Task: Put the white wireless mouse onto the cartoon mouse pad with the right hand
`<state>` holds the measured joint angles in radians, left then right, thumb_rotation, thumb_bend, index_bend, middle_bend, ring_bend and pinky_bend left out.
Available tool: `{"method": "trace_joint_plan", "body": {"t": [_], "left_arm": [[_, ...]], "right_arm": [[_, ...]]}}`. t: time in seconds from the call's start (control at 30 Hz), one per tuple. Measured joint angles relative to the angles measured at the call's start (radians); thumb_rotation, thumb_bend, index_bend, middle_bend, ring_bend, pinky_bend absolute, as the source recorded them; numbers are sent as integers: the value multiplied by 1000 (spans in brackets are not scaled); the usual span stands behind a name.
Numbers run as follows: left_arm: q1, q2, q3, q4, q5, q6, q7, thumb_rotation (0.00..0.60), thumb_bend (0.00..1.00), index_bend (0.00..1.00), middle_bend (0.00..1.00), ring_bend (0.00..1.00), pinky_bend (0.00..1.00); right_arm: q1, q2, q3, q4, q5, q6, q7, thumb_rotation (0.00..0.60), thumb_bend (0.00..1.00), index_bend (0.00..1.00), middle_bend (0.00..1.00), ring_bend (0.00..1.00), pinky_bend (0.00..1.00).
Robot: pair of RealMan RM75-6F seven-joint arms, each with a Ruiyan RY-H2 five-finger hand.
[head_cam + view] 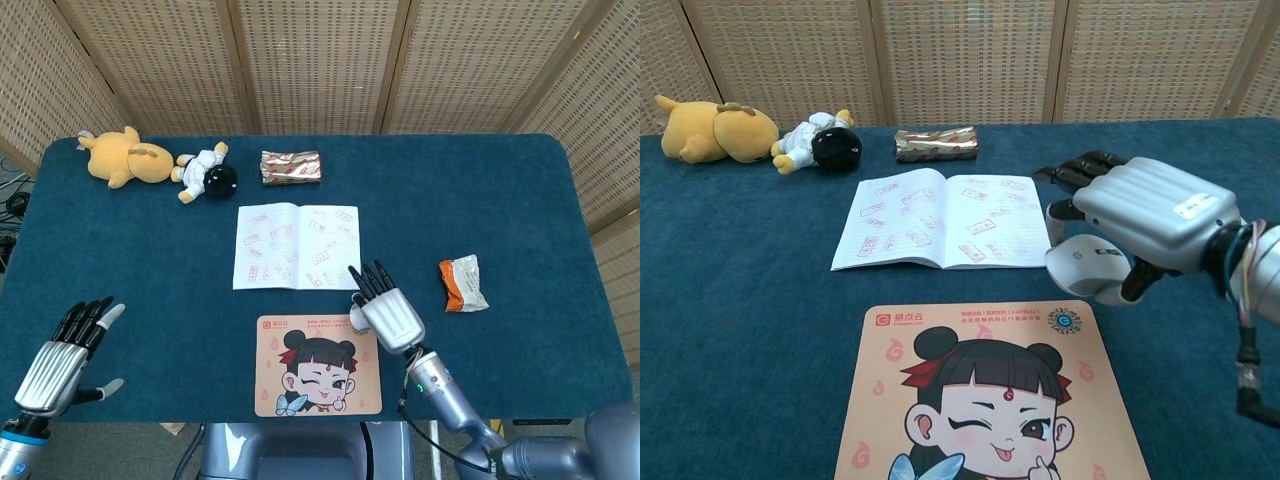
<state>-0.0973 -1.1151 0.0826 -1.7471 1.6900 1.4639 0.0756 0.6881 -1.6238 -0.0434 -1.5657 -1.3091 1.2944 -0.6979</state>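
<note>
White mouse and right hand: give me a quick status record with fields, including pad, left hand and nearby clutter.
mouse: white wireless mouse held under the right hand, lifted off the table
mouse position: over the cartoon mouse pad top right corner, not set down
right hand: fingers reach toward the open notebook
left hand: left hand holds nothing, fingers apart, at the table's near left
clutter: orange snack packet right of the hand; yellow plush, small doll, foil packet at the far side

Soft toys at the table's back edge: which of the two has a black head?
The small doll in white clothes, lying right of the yellow plush, which is yellow all over.
</note>
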Motion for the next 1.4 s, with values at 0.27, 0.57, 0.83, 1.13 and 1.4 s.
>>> {"method": "trace_joint_plan", "body": {"t": [0.27, 0.57, 0.83, 1.13, 1.4], "left_arm": [[6, 11, -1, -4, 12, 21, -14, 600, 62, 0, 0, 0, 0], [9, 22, -2, -8, 16, 32, -29, 600, 61, 0, 0, 0, 0], [12, 32, -1, -14, 23, 40, -43, 600, 60, 0, 0, 0, 0], [11, 36, -3, -14, 19, 37, -55, 600, 60, 0, 0, 0, 0], [9, 34, -5, -11, 15, 30, -53, 600, 60, 0, 0, 0, 0]], "right_arm": [[-38, -8, -64, 5, -179, 16, 85, 600, 260, 525, 57, 0, 0], [-72, -50, -80, 58, -248, -1, 130, 600, 260, 525, 57, 0, 0], [-70, -98, -54, 98, -288, -25, 138, 600, 260, 527, 57, 0, 0], [-55, -162, -26, 202, -338, -41, 181, 600, 260, 528, 57, 0, 0], [-44, -231, -3, 355, -408, -8, 270, 600, 260, 527, 57, 0, 0]]}}
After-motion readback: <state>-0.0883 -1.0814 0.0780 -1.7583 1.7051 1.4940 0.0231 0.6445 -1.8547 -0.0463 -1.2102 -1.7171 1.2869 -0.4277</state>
